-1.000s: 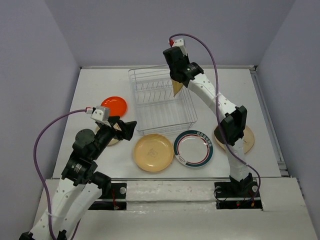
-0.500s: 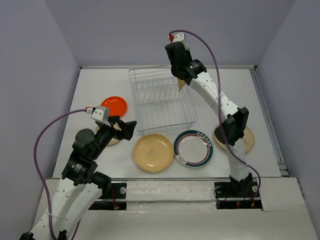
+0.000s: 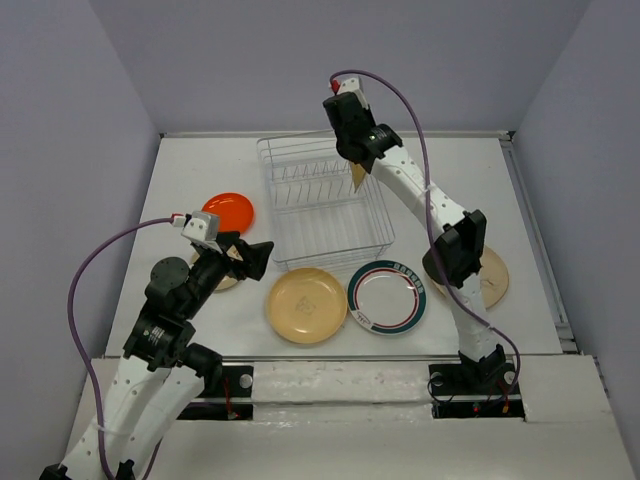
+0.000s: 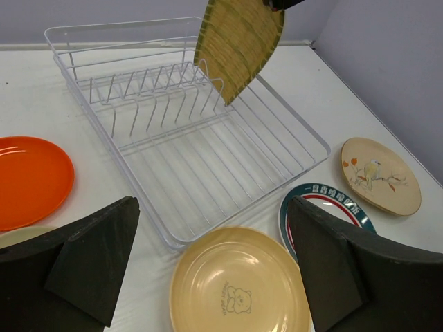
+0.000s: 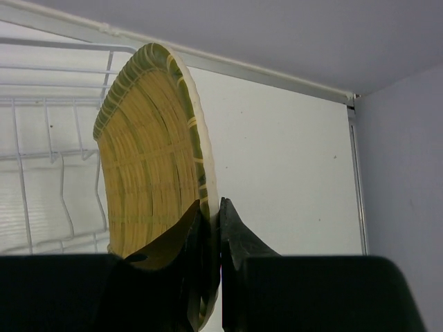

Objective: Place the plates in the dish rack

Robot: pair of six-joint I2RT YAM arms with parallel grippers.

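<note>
My right gripper (image 3: 353, 163) is shut on the rim of the ribbed yellow-green plate (image 5: 145, 159) and holds it on edge above the far right part of the white wire dish rack (image 3: 325, 205), over its prongs. The plate also shows in the left wrist view (image 4: 239, 41). My left gripper (image 3: 250, 260) is open and empty above the table's left front, over the small beige plate (image 3: 224, 283). On the table lie the orange plate (image 3: 228, 210), the tan-yellow plate (image 3: 306, 305), the teal-rimmed plate (image 3: 387, 296) and the cream floral plate (image 3: 492, 280).
The rack (image 4: 304, 135) holds no plates. The right arm's forearm crosses over the floral plate. Grey walls close in the table at the back and sides.
My right gripper has shifted slightly over the rack's far right side with the ribbed plate still in it. The left arm has not moved.
</note>
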